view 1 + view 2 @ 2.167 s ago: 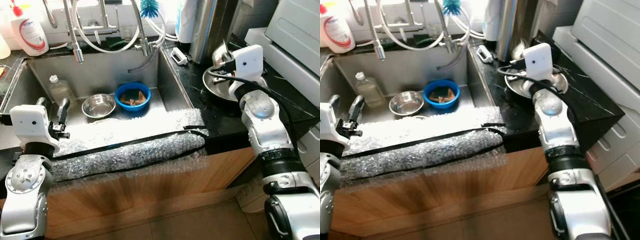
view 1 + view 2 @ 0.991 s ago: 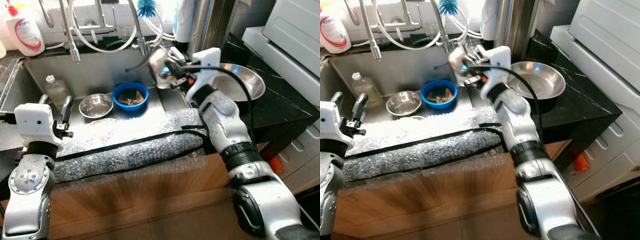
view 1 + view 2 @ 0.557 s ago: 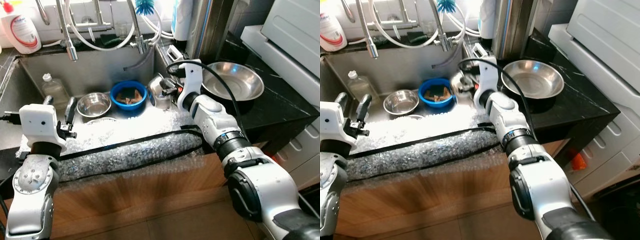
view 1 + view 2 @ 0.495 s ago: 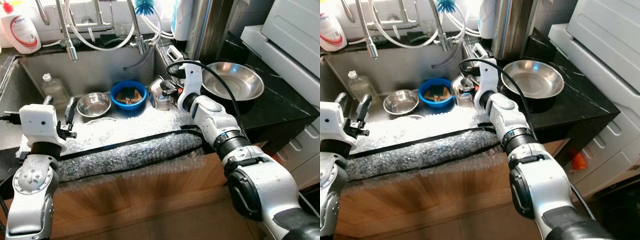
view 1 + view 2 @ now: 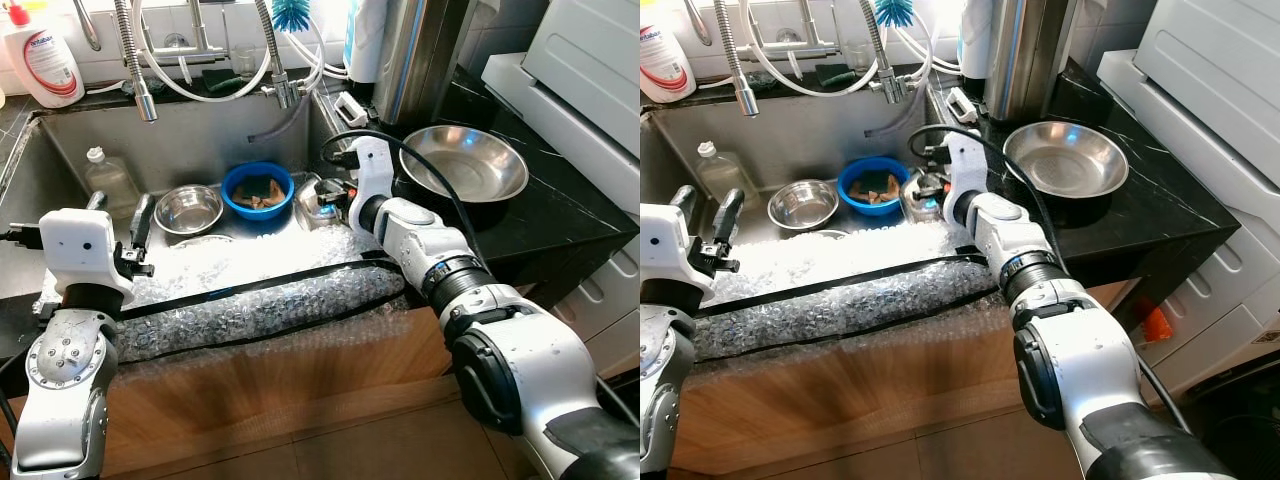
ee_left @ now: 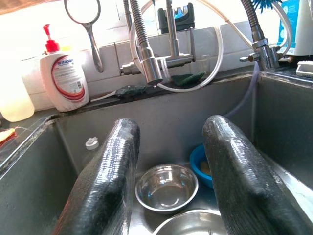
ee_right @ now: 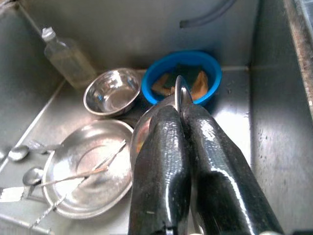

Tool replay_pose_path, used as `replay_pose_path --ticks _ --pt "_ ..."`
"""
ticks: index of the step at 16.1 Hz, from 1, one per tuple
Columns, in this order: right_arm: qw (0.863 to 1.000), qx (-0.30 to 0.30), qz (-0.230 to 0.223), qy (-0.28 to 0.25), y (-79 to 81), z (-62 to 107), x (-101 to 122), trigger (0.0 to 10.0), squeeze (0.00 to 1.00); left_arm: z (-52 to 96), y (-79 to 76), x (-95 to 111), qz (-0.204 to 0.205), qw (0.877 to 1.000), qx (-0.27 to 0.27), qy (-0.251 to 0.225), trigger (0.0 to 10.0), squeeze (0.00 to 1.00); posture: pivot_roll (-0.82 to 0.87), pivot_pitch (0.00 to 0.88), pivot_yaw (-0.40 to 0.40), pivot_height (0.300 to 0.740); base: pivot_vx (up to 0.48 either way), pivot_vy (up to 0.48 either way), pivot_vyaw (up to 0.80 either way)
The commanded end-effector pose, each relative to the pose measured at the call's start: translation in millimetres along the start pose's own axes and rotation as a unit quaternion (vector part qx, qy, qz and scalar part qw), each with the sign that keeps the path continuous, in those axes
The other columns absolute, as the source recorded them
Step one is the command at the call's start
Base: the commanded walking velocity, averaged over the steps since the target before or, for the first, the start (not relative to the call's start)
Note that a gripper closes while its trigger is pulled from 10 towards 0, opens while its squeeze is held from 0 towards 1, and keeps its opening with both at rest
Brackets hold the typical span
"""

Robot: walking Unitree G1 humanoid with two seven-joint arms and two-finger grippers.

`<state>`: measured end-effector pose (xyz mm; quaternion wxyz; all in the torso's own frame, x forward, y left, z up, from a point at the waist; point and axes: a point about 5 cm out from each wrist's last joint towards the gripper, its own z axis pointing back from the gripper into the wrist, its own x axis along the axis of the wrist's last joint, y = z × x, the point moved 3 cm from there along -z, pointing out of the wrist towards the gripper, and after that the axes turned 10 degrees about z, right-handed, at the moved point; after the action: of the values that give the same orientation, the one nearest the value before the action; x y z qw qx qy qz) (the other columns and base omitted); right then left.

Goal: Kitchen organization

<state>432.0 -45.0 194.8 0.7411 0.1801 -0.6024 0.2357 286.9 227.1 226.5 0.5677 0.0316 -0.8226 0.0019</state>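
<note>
Here the sink [image 5: 60, 160] takes up the middle of the scene, a deep steel basin with a strip of bubble wrap [image 5: 260, 300] laid along its front edge. On the black counter [image 5: 560, 210] to the right sits a wide steel pan [image 5: 465, 160]. Down in the basin lie a flat steel plate [image 7: 83, 171] with thin utensils across it, a blue bowl [image 5: 258, 188] holding sponges, a small steel bowl [image 5: 188, 208] and a clear bottle [image 5: 108, 178]. The right gripper [image 7: 182, 115] reaches low into the sink beside the blue bowl, its fingers pinched narrow on the rim of a shiny steel bowl [image 5: 923, 196], which hangs tilted just above the sink floor. The left gripper [image 6: 168, 161] hovers at the sink's near-left edge, fingers spread wide and holding nothing. The step in hand looks like gathering dishware from the counter into the sink. The next move likely calls for lowering the steel bowl until it rests flat on a free patch, then spreading the fingers and lifting clear without knocking the blue bowl.
</note>
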Motion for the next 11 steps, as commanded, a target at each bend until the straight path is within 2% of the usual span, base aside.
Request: replay_pose_path --ticks 1,2,3,4,5,6,9,11 --pt "1.000 0.009 0.011 0.005 4.0 -1.7 5 10.0 0.02 0.6 0.5 0 -0.005 1.000 0.003 -0.001 10.0 0.00 0.08 0.062 -0.047 0.740 0.000 0.000 0.00" --pt "1.000 0.010 0.015 0.004 4.1 -1.7 6 10.0 0.68 0.6 0.4 -1 -0.005 1.000 0.003 0.000 10.0 0.00 0.08 0.062 -0.047 0.740 0.000 0.000 0.00" --pt "1.000 0.010 0.019 0.004 4.2 -1.8 6 10.0 1.00 0.8 0.2 -2 -0.005 1.000 0.003 0.002 10.0 0.00 0.07 0.062 -0.046 0.740 0.000 0.000 0.00" --pt "1.000 0.008 0.017 0.002 3.6 -1.8 8 10.0 1.00 0.6 0.1 -3 -0.004 1.000 0.002 0.003 10.0 0.00 0.07 0.066 -0.045 0.740 0.000 0.000 0.00" --pt "1.000 0.006 0.019 0.000 3.1 -1.7 9 10.0 0.91 0.4 1.0 -2 -0.005 1.000 0.003 0.002 10.0 0.00 0.08 0.068 -0.046 0.740 0.000 0.000 0.00" --pt "1.000 0.005 0.021 0.000 2.8 -1.6 9 10.0 0.00 0.5 1.6 -3 -0.005 1.000 0.003 0.003 10.0 0.00 0.08 0.069 -0.046 0.740 0.000 0.000 0.00" --pt "1.000 0.000 0.027 -0.001 0.5 -0.9 8 10.0 0.00 1.6 0.2 -5 -0.003 1.000 0.003 0.006 10.0 0.00 0.07 0.075 -0.048 0.740 0.000 0.000 0.00" --pt "0.999 -0.018 0.029 -0.034 -4.8 0.6 20 10.0 0.00 1.1 0.5 -4 -0.003 1.000 0.005 0.005 10.0 0.00 0.07 0.081 -0.048 0.740 0.000 0.000 0.00"
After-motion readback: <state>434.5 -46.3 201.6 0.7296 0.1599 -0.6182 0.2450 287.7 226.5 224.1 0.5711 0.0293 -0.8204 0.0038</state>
